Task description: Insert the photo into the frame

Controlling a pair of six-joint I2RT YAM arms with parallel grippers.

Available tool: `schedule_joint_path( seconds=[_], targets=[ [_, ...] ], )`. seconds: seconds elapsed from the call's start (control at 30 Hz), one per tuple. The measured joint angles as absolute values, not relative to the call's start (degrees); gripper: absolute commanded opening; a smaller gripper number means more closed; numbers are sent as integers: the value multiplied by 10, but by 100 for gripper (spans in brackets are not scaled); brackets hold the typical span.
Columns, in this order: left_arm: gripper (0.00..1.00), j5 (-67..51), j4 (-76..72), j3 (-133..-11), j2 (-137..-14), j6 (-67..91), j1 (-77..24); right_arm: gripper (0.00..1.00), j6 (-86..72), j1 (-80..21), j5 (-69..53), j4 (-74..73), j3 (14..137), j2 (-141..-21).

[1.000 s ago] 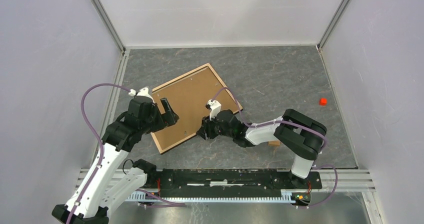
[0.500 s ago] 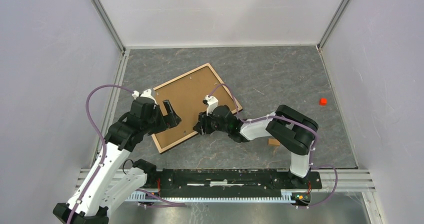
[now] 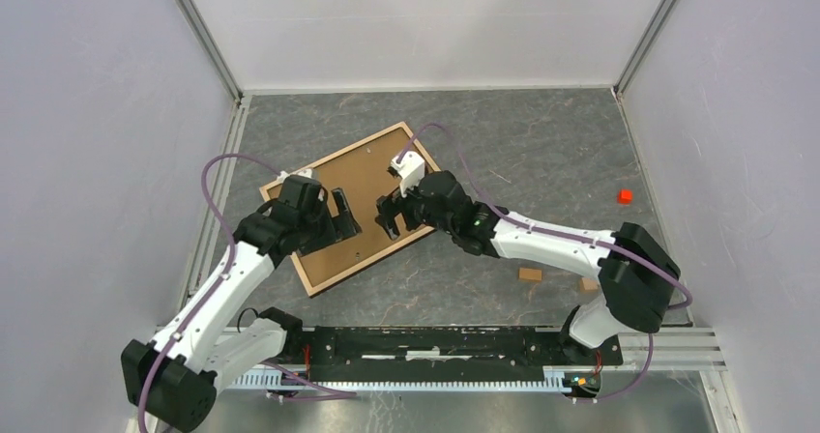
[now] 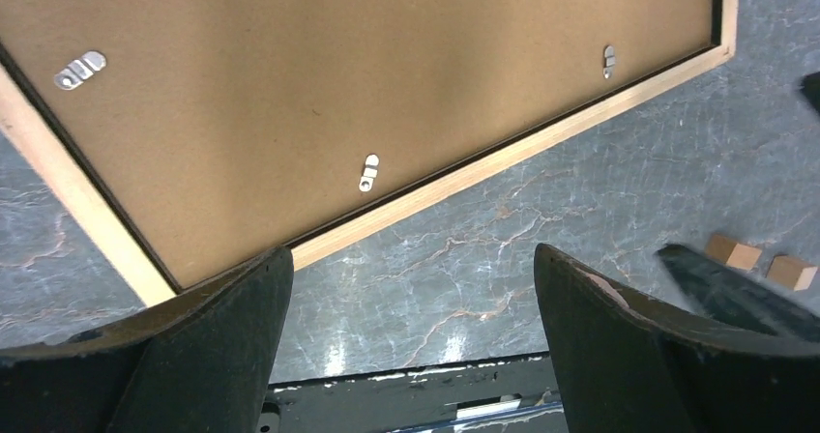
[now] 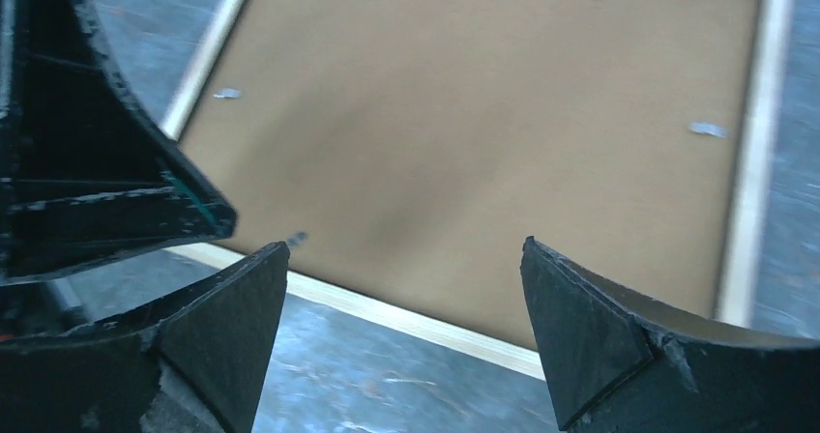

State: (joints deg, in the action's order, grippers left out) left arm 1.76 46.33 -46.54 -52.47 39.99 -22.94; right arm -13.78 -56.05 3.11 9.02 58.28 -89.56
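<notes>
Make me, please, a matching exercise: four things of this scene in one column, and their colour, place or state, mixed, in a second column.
Things:
1. frame rim
2. backing board
3. red cube
4. left gripper

Descriptions:
a. open, above the frame
b. brown, with small metal tabs
c. alone near the right wall
d. light wood

Pairs: 1-d, 2-b, 3-c, 4-a.

red cube [image 3: 625, 196]: far right | wooden blocks [image 3: 530, 274]: side by side, near right
</notes>
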Motion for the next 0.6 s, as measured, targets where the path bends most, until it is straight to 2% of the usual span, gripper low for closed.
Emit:
schedule_joint_path(
  seconds=[0.2, 0.37, 0.47, 0.6],
  targets=[
    [100, 15, 435, -452, -572, 420, -222, 95, -112, -505, 95, 13, 575, -888],
    [100, 24, 429, -437, -576, 426, -177, 96, -239, -436, 122, 30, 492, -886],
    [100, 20, 420, -427, -576, 428, -158, 94, -340, -434, 136, 37, 430, -886],
    [100, -4, 408, -419, -577, 428, -156, 89, -450, -441, 178, 26, 429, -910]
  ],
)
